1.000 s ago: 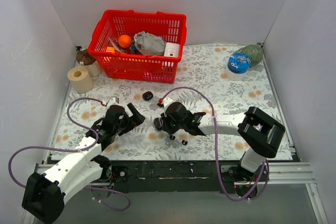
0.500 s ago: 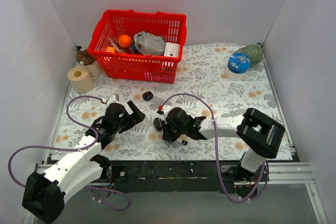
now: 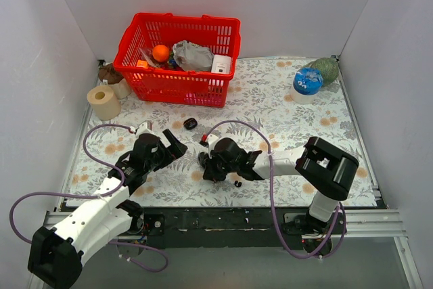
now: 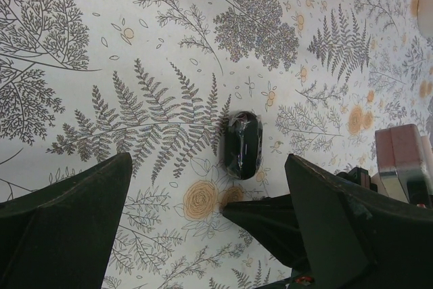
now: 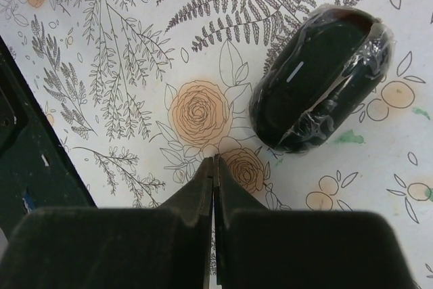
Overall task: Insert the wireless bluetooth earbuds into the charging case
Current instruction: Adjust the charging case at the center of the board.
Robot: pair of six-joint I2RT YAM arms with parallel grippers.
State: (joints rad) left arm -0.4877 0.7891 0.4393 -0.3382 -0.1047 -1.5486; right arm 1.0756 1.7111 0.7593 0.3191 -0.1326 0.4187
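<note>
My right gripper [image 5: 215,164] is pinched shut just beside the charging case [image 5: 318,79]; any sideways sweep could shove it away.

You're looking at a robot test cell, the kind you'd find in a lab. White panels [image 3: 40,65] box the table in on 3 sides. The 2 arms, left arm [image 3: 95,211] and right arm [image 3: 328,167], are bolted to a black rail [image 3: 216,221] at the near edge, with purple cables [image 3: 271,197] looping loose. The homely bits read as props: a fern-and-flower cloth [image 3: 270,99] laid flat, a red basket [image 3: 169,88] of odds and ends, and a paper roll [image 3: 103,101] beside it.
</note>
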